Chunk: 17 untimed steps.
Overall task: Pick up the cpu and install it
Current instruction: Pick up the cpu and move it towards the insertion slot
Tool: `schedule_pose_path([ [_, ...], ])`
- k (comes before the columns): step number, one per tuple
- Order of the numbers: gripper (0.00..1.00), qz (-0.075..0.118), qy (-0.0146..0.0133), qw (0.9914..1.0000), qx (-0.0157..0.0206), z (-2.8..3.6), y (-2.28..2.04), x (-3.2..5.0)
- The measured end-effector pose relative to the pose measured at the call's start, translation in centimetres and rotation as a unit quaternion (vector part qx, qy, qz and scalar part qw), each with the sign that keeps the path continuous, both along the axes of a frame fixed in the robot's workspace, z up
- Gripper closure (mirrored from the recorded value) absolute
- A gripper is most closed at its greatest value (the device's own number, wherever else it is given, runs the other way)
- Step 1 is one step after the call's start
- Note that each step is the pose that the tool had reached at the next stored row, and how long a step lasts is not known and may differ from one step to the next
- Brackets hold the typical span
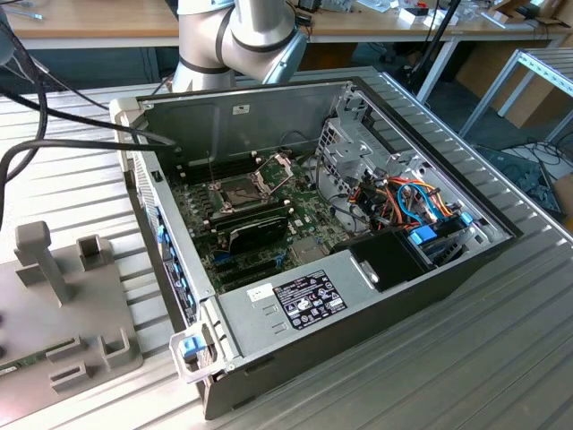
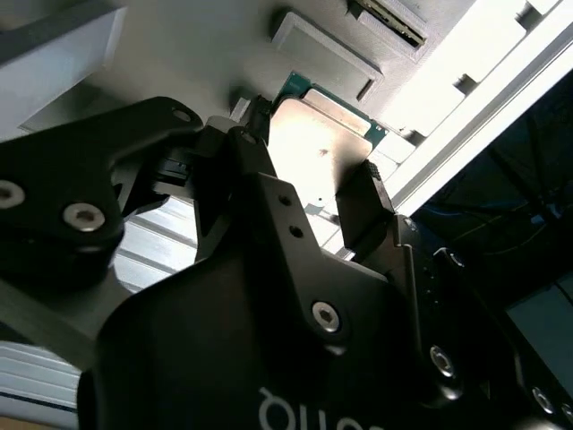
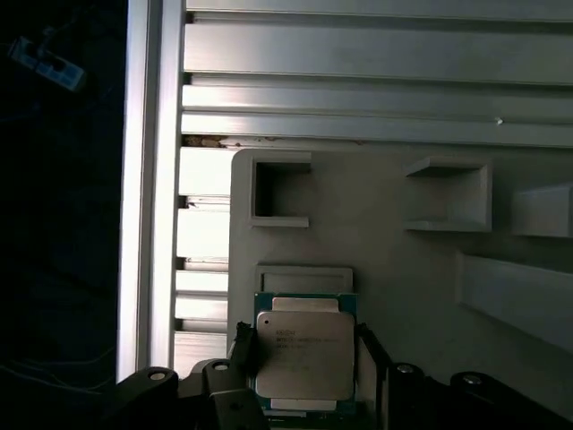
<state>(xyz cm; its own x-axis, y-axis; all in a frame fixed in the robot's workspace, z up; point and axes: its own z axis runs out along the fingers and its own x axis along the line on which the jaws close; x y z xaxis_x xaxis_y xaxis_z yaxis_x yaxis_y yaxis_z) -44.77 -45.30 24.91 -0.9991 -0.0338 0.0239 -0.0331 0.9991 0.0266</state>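
1. Gripper (image 2: 313, 143) first: in both wrist views its two black fingers (image 2: 360, 202) stand on either side of the cpu (image 3: 304, 354) and press on two opposite edges, so the chip is clamped between them.
2. The cpu lies flat midway between the fingertips. Its dull silver-grey lid faces the cameras, and a thin green border of board shows around the lid.
3. Behind the chip is a pale grey fixture (image 3: 358, 206) with several moulded pockets. A shallow square recess (image 3: 304, 278) lies just beside the cpu. Whether the chip touches the fixture or is raised off it, I cannot tell.
4. The fixture rests on a ribbed aluminium table (image 3: 358, 107).
5. In the exterior view the same fixture sits low on the exterior view's left, and the arm (image 1: 242, 36) rises at the top centre of the frame.
6. An open computer case (image 1: 358, 322) fills the middle of that frame, well apart from the fixture. Inside it are the dark socket (image 1: 240, 190), its shiny retention frame (image 1: 276, 167) hinged up, and a black card (image 1: 260, 235) just below the socket.
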Motion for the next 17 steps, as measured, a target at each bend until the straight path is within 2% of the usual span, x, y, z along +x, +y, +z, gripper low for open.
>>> schedule_pose_path([
  [12,0.45,0.0,0.0,1.0,0.0,2.35,0.13,0.0],
  [17,0.45,0.0,0.0,1.0,0.0,3.98,0.21,0.0],
])
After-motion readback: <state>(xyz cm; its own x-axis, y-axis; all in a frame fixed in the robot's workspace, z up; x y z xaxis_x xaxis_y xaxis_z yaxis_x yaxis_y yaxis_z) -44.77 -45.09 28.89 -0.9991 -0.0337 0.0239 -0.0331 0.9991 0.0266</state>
